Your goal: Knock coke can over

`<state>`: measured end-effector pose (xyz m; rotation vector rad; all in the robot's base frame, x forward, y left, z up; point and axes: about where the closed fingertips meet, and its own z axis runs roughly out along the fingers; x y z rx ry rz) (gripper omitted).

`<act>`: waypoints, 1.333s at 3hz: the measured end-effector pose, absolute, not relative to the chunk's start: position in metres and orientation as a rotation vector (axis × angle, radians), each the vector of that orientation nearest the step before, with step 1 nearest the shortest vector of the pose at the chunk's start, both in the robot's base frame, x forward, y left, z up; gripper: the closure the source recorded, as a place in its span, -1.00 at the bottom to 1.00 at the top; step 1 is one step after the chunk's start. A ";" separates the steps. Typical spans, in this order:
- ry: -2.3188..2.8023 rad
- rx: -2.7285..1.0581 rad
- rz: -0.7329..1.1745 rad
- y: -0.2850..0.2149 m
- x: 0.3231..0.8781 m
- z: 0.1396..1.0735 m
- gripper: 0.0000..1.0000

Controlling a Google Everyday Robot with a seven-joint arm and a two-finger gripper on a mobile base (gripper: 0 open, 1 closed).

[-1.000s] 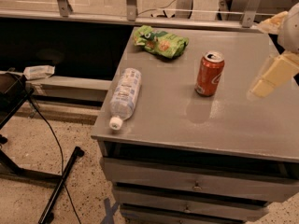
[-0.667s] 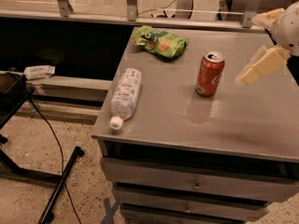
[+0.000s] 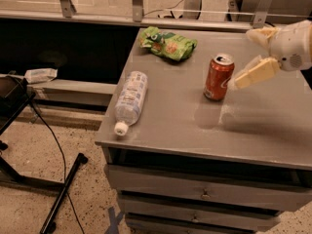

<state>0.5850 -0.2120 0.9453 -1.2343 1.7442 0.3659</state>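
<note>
The coke can (image 3: 218, 77), red-orange with a silver top, stands upright on the grey cabinet top (image 3: 165, 121), right of centre. My gripper (image 3: 243, 58) comes in from the right edge, just right of the can at its upper half. Its two cream fingers (image 3: 257, 72) are spread apart and hold nothing. The lower finger's tip is a small gap away from the can's right side.
A clear water bottle (image 3: 130, 100) with a white cap lies on its side near the cabinet's left edge. A green snack bag (image 3: 167, 43) lies at the back. Drawers sit below the top. A black stand and cable (image 3: 58, 189) are on the floor at left.
My gripper has moved left across the cabinet top, from the right edge to just beside the can. The can, bottle and bag have not moved.
</note>
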 end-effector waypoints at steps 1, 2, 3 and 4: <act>1.726 -1.195 0.451 -0.206 0.592 0.930 -1.00; 1.699 -1.135 0.519 -0.201 0.607 0.914 -1.00; 1.655 -1.064 0.588 -0.197 0.621 0.904 -1.00; 1.602 -1.016 0.646 -0.190 0.632 0.899 -0.71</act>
